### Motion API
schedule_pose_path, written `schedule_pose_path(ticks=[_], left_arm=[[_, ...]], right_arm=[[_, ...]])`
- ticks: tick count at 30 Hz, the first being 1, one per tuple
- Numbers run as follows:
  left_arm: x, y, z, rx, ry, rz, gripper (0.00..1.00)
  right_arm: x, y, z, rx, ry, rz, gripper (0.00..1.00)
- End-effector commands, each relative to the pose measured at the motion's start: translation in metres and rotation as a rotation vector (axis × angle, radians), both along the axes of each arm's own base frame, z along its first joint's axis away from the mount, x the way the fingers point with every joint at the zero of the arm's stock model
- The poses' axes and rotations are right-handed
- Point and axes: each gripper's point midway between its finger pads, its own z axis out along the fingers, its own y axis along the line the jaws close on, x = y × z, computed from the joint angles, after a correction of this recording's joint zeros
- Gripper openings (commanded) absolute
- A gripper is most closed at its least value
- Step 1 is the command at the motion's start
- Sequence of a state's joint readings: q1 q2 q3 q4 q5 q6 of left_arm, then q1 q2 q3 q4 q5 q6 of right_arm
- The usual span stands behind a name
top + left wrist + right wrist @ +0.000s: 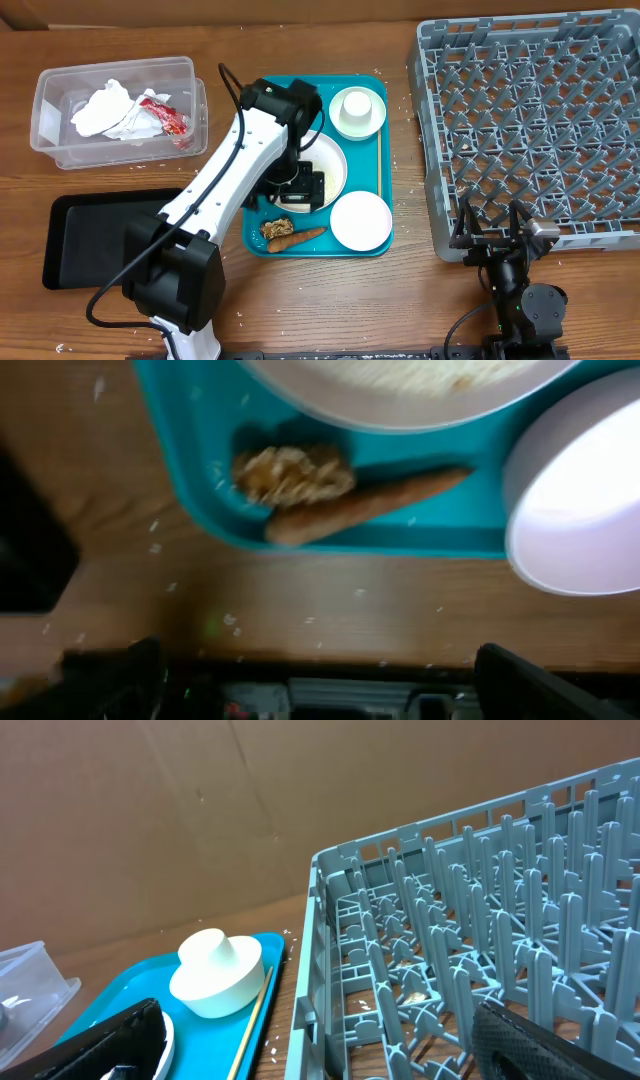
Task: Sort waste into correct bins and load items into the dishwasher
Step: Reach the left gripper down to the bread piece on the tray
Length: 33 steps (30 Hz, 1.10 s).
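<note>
Overhead view of a wooden table with two robot arms. A teal tray (368, 170) sits at the centre, holding a white plate (335, 165) dusted with rice, a bowl (361, 220) and an upturned cup (358, 110). A thin wooden stick (250, 1020) lies along its right edge.

In the tray's near-left corner, a carrot piece (300, 239) lies just beside a brown food chunk (276, 229), apparently touching it. The carrot's long axis runs left to right, thick end at the left, thin tip pointing toward the bowl.

The left gripper (300, 190) hangs over the plate with its jaws spread wide and nothing between them. The carrot lies just on the robot's side of it. In the left wrist view the carrot sits mid-frame, beyond the two dark fingers (110, 675). It lies roughly along the line joining them, so the wrist may need to turn before closing. How high the gripper hangs is hard to judge.

The right gripper (490, 228) rests well away at the near corner of the grey dish rack (530, 120), jaws also spread and empty, so the left arm is much nearer.

At far left, a clear tub (50, 100) holds crumpled napkins (105, 110) and a red wrapper (168, 118). An empty black tray (90, 235) sits nearer the robot.

No writing is legible; the wrapper's markings are too small to read.
</note>
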<state>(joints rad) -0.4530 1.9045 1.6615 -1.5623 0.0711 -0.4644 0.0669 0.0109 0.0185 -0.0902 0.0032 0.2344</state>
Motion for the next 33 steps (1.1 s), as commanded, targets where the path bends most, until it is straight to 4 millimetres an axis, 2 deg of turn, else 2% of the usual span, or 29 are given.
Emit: schedule_pose_path(ticks=[1, 3, 6, 10, 12, 16, 20, 23, 25, 29, 33], left_arm=[[-0.013, 0.024, 0.004, 0.166, 0.028, 0.082, 1.0], [-0.021, 0.029, 0.009, 0.193, 0.053, 0.091, 1.0], [-0.025, 0.023, 0.014, 0.176, 0.039, 0.064, 1.0], [-0.042, 0.018, 0.026, 0.153, 0.004, 0.008, 1.0], [-0.056, 0.026, 0.033, 0.159, -0.017, 0.029, 1.0], [-0.069, 0.039, 0.033, 0.183, -0.05, 0.101, 1.0], [-0.069, 0.03, 0.019, 0.124, -0.072, 0.111, 1.0], [-0.067, 0.018, -0.001, 0.067, -0.076, 0.076, 1.0], [-0.062, 0.009, -0.021, 0.016, -0.097, 0.051, 1.0], [-0.053, 0.008, -0.048, -0.011, -0.143, 0.042, 1.0], [-0.037, 0.016, -0.064, -0.018, -0.2, 0.08, 1.0]], right_arm=[[0.0, 0.002, -0.002, -0.006, -0.004, 0.01, 1.0], [0.0, 0.002, -0.002, -0.006, -0.004, 0.01, 1.0], [0.0, 0.002, -0.002, -0.006, -0.004, 0.01, 1.0], [0.0, 0.002, -0.002, -0.006, -0.004, 0.01, 1.0], [0.0, 0.002, -0.002, -0.006, -0.004, 0.01, 1.0], [0.0, 0.002, -0.002, -0.006, -0.004, 0.01, 1.0], [0.0, 0.002, -0.002, -0.006, -0.004, 0.01, 1.0], [0.0, 0.002, -0.002, -0.006, -0.004, 0.01, 1.0], [0.0, 0.002, -0.002, -0.006, -0.004, 0.01, 1.0], [0.0, 0.002, -0.002, -0.006, -0.004, 0.01, 1.0], [0.0, 0.002, -0.002, -0.006, -0.004, 0.01, 1.0]])
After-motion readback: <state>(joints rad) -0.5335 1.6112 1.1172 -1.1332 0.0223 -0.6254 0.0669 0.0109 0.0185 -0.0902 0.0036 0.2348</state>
